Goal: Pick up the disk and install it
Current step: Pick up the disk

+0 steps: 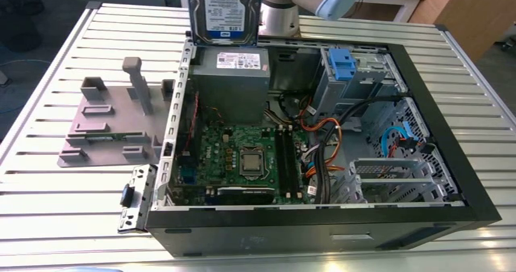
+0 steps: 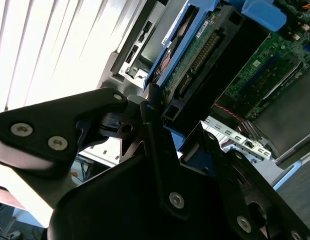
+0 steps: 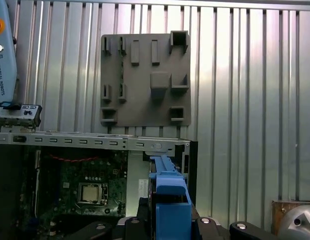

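The slatted metal tabletop (image 1: 48,187) carries an open computer case (image 1: 282,236). A grey fixture plate (image 1: 109,130) lies just beside the case, at its 9 o'clock in the exterior view. Inside the case, at 11 o'clock, sits a grey box (image 1: 229,87) with a white sticker. The disk (image 1: 225,9) hangs upright above that corner, clear of the tabletop, its label facing the camera. In the first wrist view the claw (image 3: 169,216) is clamped on the disk's blue-framed sides.

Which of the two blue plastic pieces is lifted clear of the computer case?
The blue bracket framing the disk, held up at the case's edge. The other, a bare blue clip, sits inside it.
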Available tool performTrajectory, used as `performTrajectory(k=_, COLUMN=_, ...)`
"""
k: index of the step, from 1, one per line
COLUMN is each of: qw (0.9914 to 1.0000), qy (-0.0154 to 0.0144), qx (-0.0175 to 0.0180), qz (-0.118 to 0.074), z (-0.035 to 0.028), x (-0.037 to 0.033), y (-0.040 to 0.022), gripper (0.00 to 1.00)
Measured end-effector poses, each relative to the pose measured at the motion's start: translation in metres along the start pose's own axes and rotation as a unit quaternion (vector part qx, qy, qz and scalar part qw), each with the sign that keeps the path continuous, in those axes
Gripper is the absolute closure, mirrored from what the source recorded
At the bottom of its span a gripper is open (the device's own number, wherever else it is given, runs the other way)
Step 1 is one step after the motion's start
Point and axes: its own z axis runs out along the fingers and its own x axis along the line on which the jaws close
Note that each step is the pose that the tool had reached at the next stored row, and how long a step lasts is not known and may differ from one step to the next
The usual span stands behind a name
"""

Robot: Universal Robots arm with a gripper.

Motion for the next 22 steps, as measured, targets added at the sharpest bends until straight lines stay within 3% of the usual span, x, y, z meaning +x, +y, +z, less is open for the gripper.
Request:
performTrajectory(k=9, qw=1.0, qy=-0.0003, qx=0.0001, qz=0.0, z=0.0006, x=0.0083, y=-0.0047, gripper=0.63)
performTrajectory(k=22, qw=1.0, qy=-0.0003, qx=0.0001, qz=0.0, z=0.0008, x=0.0128, y=-0.0087, gripper=0.63)
